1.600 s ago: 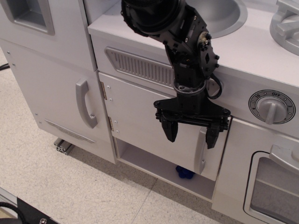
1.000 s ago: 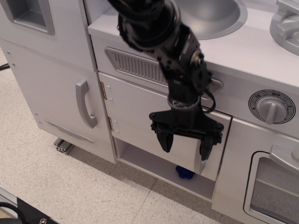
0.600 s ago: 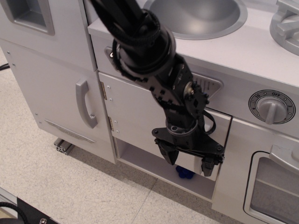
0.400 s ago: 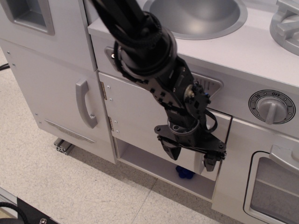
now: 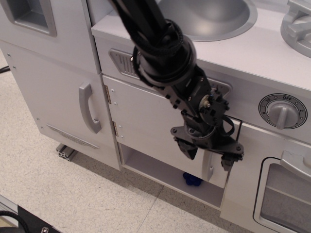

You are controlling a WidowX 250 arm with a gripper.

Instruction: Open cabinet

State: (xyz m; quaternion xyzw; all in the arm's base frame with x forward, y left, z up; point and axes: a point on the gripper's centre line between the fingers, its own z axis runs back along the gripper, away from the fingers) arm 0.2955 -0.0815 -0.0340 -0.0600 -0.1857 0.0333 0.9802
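The cabinet door [image 5: 146,124] is a flat white square panel under the sink, hinged on its left by two small hinges [image 5: 108,94]. It looks closed or nearly closed. Its short silver bow handle [image 5: 208,166] sits near the right edge. My black gripper [image 5: 209,156] is open, pointing down at the door's lower right, with one finger left of the handle and the other right of it. The handle's upper part is hidden by the gripper. Below the door an open shelf [image 5: 150,167] holds a small blue object [image 5: 193,180].
A taller white door with a longer grey handle [image 5: 89,108] stands to the left. An oven door with a window [image 5: 284,191] and a timer knob [image 5: 282,110] are to the right. A silver sink basin [image 5: 214,17] sits on top. Tiled floor lies below.
My gripper dipped down and left across the door, then swung right and slightly up. Its fingers now straddle the handle. The door has not visibly moved.
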